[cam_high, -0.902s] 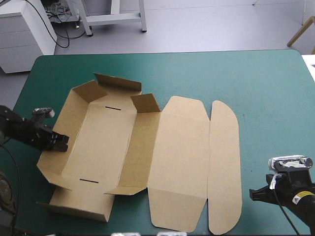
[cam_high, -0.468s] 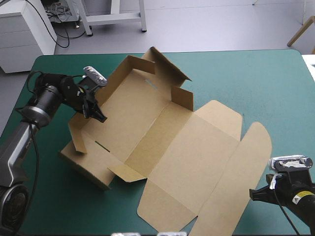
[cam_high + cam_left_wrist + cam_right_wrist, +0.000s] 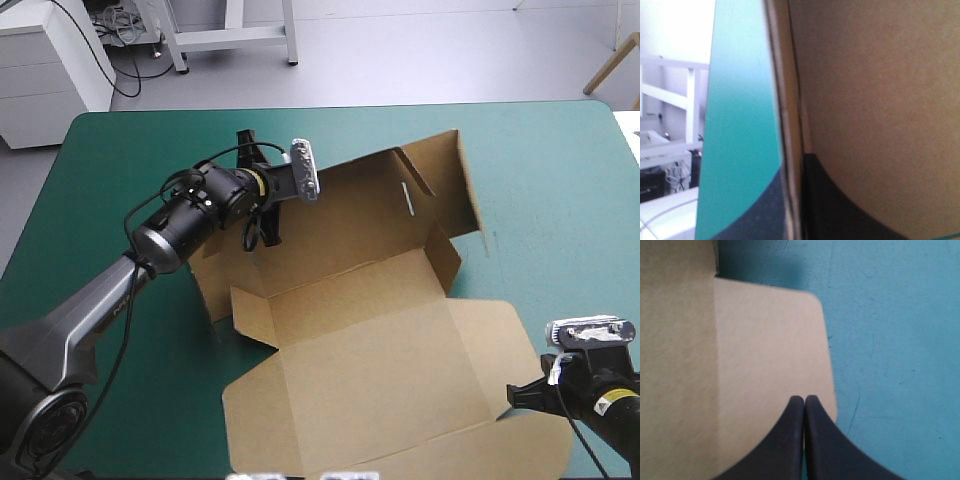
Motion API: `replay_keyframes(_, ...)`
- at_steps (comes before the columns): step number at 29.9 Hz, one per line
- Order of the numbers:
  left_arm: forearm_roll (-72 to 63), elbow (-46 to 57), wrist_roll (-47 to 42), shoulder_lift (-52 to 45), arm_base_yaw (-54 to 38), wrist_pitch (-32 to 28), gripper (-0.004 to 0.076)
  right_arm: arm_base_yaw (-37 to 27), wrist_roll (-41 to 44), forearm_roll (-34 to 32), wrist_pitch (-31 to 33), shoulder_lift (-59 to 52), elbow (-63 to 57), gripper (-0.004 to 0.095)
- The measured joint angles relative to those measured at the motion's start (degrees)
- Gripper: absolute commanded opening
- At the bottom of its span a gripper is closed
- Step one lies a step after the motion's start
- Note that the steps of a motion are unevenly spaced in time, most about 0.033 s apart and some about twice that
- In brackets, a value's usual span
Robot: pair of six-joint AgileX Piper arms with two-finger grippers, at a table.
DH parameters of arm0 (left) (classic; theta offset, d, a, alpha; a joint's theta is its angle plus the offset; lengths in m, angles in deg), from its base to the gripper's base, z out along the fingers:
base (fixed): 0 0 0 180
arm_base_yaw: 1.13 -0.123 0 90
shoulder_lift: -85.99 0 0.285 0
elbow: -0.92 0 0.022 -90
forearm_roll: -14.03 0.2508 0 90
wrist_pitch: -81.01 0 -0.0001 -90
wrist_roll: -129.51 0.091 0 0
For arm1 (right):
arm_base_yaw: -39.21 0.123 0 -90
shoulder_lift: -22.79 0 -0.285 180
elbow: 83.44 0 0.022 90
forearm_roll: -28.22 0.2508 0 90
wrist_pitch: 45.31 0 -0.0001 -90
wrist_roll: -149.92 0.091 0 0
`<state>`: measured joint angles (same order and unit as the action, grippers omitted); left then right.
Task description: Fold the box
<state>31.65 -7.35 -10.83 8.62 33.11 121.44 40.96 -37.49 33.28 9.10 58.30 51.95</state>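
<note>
Box: the brown sheet (image 3: 370,330) is spread across the middle of the teal-green counter (image 3: 540,170). Its half-raised walls are toward the far side and its lid panel lies flat toward the near edge.
Change: since just before, the box has been swung roughly a quarter turn and dragged rightward from the counter's left side.
Left end effector (image 3: 795,162): it is clamped all but shut on a raised wall at the box's far-left corner, with the board's edge pinched between the black fingers.
Right end effector (image 3: 804,399): the fingers are closed to a point and nothing is held. It is parked as before, though the lid's rounded flap (image 3: 770,350) now lies beneath it.
Meaning: this is judged to be repositioning rather than folding (no wall is tucked yet), and the lid has been brought within the right arm's reach.
</note>
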Motion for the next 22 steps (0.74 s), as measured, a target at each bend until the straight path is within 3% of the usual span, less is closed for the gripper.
replay_keyframes(5,4.9,0.0,0.5,0.6,4.5,-4.5,-0.0010,0.0,0.0,0.0,0.0,0.0,0.0,-0.0019)
replay_keyframes(12,12.4,0.0,-1.3,0.6,10.4,-5.8,-0.0010,0.0,0.0,0.0,0.0,0.0,0.0,-0.0019)
replay_keyframes(22,44.4,2.0,-28.9,0.6,18.2,-3.2,-0.0010,0.0,0.0,0.0,0.0,0.0,0.0,-0.0019)
